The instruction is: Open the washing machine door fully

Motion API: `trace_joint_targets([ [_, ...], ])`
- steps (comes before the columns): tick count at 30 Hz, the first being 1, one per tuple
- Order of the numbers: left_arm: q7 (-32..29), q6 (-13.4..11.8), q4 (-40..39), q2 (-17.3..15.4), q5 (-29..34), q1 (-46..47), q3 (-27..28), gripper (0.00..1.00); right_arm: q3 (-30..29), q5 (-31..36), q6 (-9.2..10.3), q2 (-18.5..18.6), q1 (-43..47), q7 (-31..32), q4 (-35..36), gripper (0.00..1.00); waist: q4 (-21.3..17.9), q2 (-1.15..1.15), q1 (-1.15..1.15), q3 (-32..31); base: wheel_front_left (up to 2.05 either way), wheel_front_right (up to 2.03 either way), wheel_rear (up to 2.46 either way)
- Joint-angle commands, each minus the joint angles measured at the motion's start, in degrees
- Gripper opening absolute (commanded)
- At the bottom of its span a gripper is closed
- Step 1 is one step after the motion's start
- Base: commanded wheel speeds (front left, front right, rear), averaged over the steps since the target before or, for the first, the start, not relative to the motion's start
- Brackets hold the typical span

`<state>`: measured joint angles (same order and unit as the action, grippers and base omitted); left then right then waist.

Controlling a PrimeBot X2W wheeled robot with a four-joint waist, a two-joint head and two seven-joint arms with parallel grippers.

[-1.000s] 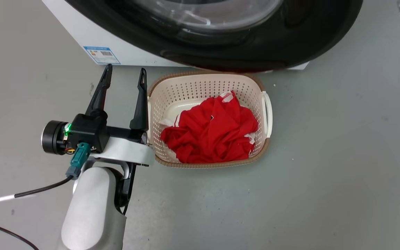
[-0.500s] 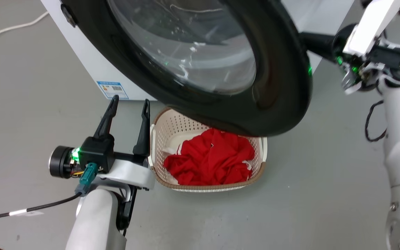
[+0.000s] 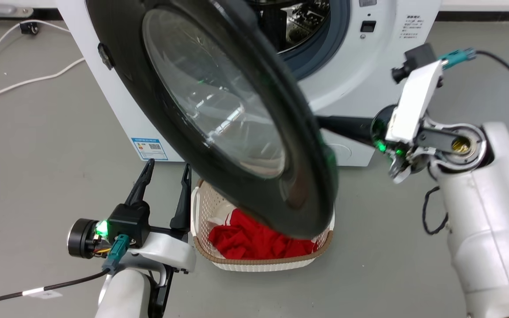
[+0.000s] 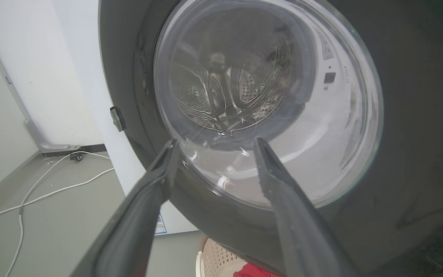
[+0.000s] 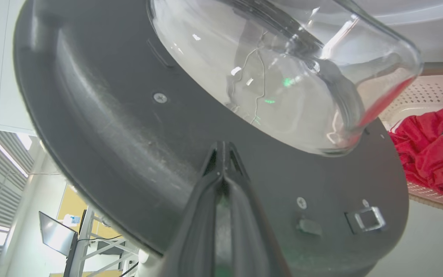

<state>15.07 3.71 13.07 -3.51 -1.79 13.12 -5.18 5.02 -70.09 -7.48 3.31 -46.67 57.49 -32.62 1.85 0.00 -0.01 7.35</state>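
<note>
Where the two dark fingers of the right gripper (image 5: 221, 148) meet, no gap shows between them: pressed together, nothing held. Tips lie at the matte dark inner face of the washing machine door (image 5: 129, 115); whether they actually touch it cannot be told. Just past the tips the clear glass bowl (image 5: 283, 77) bulges out of that face. Down and to the right of the fingers in this wrist view, a small metal latch loop (image 5: 367, 219) sits near the door's edge. In the head view these fingers run in behind the door's free edge, which hides the tips.

Left gripper (image 3: 169, 164): fingers spread apart, empty, pointing up at the door's glossy outer side, apart from it. In the left wrist view the glass spans the space beyond both tips, with the steel drum (image 4: 221, 92) seen through it. Just beside the finger nearer the robot's middle stands a pale perforated basket (image 3: 259, 264) with red cloth (image 3: 254, 240) inside; the door's lower rim hangs over it.

Door stands partway open, swung out from the white washing machine (image 3: 369, 66), hinged on the side of the left gripper's outer finger. Grey-blue rubber ring (image 3: 320, 57) shows past its free edge. Well out beyond that outer finger, a white cable (image 3: 24, 82) on the floor.
</note>
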Motion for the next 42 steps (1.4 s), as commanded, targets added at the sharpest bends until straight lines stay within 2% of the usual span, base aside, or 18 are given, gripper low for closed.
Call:
trace_joint_targets([
  [1, 0.15, -0.06, 0.1, -0.17, -0.18, -0.56, -0.06, 1.0, 1.57, -1.63, -0.02, -0.75, 1.5, 0.31, 1.03, 0.0, 0.05, 0.0, 0.01, -0.42, 0.0, 0.0, 0.0],
  [10, 0.15, -0.17, 0.14, -0.01, -0.28, -1.99, -0.36, 1.0, 11.88, -8.57, -0.01, -0.58, 5.93, -2.06, 5.92, 0.0, 0.05, 0.0, 0.01, -1.55, 0.0, 0.0, 0.0],
  [19, 0.15, -0.5, -0.24, 0.08, -0.51, -2.25, -0.21, 1.0, 15.74, -11.18, -0.01, -0.57, 7.51, -5.85, 7.27, 0.0, -0.26, 0.0, 0.01, -1.64, 0.0, 0.0, 0.0],
  [20, 0.15, -0.52, -0.27, 0.08, -0.64, -2.34, -0.06, 1.0, 14.76, -11.04, -0.01, -0.51, 7.85, -9.03, 7.45, 0.0, -0.56, 0.0, 0.01, -1.78, 0.0, 0.0, 0.0],
  [26, 0.15, -0.77, -0.3, 0.13, -0.76, -2.95, 0.26, 1.0, 9.57, -10.64, 0.0, -0.2, 10.17, -17.35, 7.45, 0.0, -1.26, 0.0, 0.01, -2.42, 0.0, 0.0, 0.0],
  [32, 0.15, -1.01, -0.27, 0.14, -0.88, -3.65, 0.84, 1.0, 4.38, -11.0, -0.01, 1.33, 15.12, -24.0, 8.19, 0.0, -2.15, 0.0, 0.01, -3.29, 0.0, 0.0, 0.0],
  [40, 0.15, -1.19, -0.03, 0.18, -1.31, -4.78, 1.39, 1.0, -0.97, -12.27, -0.01, 1.35, 23.16, -31.35, 8.97, 0.0, -2.9, 0.0, 0.01, -4.41, 0.0, 0.0, 0.0],
  [41, 0.15, -1.2, -0.02, 0.19, -1.34, -4.82, 1.47, 1.0, -1.57, -12.16, -0.01, 1.23, 24.17, -32.41, 8.96, 0.05, -2.98, 0.0, 0.01, -4.55, 0.0, 0.0, 0.0],
  [42, 0.15, -1.23, 0.0, 0.21, -1.33, -4.94, 1.53, 1.0, -2.1, -11.92, -0.01, 1.13, 25.15, -33.64, 9.0, 0.39, -3.05, 0.0, 0.01, -4.71, 0.0, 0.0, 0.0],
])
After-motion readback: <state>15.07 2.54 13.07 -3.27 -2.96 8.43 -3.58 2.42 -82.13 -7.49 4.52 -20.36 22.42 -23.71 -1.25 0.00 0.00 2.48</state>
